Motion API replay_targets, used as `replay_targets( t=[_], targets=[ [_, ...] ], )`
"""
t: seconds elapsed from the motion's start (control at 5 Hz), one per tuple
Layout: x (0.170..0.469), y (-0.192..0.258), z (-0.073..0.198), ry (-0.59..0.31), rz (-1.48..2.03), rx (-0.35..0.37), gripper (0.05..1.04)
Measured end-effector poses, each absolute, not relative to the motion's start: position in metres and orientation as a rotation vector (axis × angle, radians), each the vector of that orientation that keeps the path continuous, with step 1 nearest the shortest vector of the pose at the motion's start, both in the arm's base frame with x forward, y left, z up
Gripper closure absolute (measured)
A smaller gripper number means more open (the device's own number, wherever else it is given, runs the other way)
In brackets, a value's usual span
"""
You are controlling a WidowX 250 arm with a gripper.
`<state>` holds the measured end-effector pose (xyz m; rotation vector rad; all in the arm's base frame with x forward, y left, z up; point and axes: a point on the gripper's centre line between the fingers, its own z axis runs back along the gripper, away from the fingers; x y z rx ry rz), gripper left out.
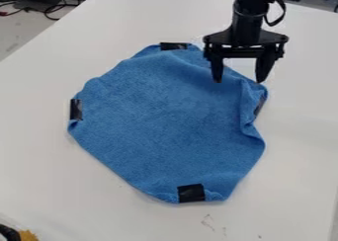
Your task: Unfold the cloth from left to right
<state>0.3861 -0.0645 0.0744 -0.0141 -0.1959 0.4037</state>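
Cloth (165,116), blue and soft-looking, lies across the middle of the frame on the white tabletop (39,185), spread mostly flat in a rounded, uneven shape. Black patches sit at its edges: a top patch (174,46), a left patch (76,109), a bottom patch (191,193) and a right patch (260,105), the last partly hidden by a fold. Along the right side the fabric bunches into raised creases, and the margin beside the bottom patch is rumpled too.

The black arm (249,8) enters from the top edge, right of centre. Its pincer (239,81) hangs at the cloth's upper right, pointing down, its two fingers wide apart with nothing between them that it grips. One finger is in front of the blue fabric, the other by the upper right edge; whether either touches it, I cannot tell.

Dark cables (49,10) lie at the upper left, beyond the tabletop. Faint marks (208,221) show below the cloth.
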Motion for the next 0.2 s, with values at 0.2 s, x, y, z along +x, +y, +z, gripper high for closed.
replay_targets(
  t=[0.2],
  targets=[
    [0.3744, -0.0603, 0.0803, -0.128, 0.365, -0.024, 0.083]
  ],
)
